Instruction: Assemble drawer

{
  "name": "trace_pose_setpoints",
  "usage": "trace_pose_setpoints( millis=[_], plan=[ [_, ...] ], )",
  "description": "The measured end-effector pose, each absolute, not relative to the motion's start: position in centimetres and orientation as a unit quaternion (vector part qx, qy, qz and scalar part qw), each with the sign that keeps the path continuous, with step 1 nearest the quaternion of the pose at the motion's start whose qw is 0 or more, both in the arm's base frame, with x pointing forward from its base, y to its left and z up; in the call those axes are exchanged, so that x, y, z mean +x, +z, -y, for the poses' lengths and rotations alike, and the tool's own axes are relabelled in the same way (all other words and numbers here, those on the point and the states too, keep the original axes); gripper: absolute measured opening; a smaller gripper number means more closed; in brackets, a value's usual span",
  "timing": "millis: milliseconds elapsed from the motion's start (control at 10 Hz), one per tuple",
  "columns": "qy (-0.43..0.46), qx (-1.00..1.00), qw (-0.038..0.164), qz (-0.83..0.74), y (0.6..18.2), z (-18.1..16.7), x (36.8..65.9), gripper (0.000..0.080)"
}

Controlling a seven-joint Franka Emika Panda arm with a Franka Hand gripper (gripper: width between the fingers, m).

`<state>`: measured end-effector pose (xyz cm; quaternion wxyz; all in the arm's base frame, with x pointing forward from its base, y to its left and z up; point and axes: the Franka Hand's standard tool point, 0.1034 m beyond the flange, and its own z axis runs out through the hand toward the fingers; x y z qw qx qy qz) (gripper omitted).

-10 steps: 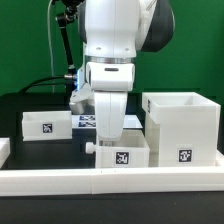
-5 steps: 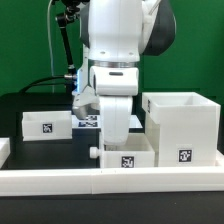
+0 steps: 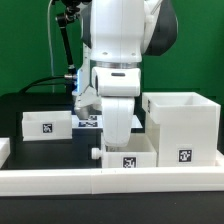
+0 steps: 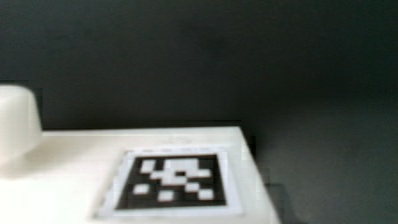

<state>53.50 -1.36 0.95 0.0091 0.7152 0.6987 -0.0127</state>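
Note:
A shallow white drawer tray with a tag and a side knob sits at the front middle, close to the exterior view's left side of the large white box shell. My gripper reaches down onto the tray's back wall. Its fingertips are hidden behind the tray, which moves with the gripper. The wrist view shows the tray's knob-side wall, its tag and the knob, but no fingers. A second tray lies at the exterior view's left.
A long low white border rail runs along the front. The marker board lies on the black table behind the arm. Cables hang at the back left.
The arm and the middle tray have moved together a little toward the box shell and slightly lower, most of it in the first half second.

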Motion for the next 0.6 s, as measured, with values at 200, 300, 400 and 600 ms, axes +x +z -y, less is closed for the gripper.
trace_pose_setpoints(
  millis=[200,300,400,600],
  plan=[
    [-0.008,0.709,0.014,-0.705,0.89,1.35,53.49,0.0041],
    [-0.005,0.702,0.018,-0.712,0.82,1.34,53.4,0.0041],
    [-0.006,0.696,0.02,-0.718,0.78,1.22,53.35,0.0042],
    [-0.007,0.693,0.021,-0.721,0.81,0.99,53.37,0.0042]
  ],
)
